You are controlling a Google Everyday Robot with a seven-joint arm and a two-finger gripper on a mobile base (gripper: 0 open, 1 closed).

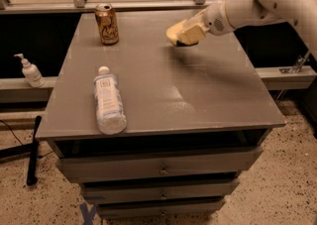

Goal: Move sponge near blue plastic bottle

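The pale yellow sponge [174, 32] is over the back middle of the grey table [198, 95], held in my gripper [184, 34], which reaches in from the right and is shut on it. A dark shadow lies just under the sponge. The blue plastic bottle [109, 102] lies on its side near the table's front left, its white cap pointing to the back. The sponge is well to the right of the bottle and further back.
A gold drink can [106, 23] stands at the back left of the table. A small white pump dispenser [30, 72] stands on a ledge left of the table. Drawers [161, 167] sit under the tabletop. A dark pole [33, 149] leans by the floor at left.
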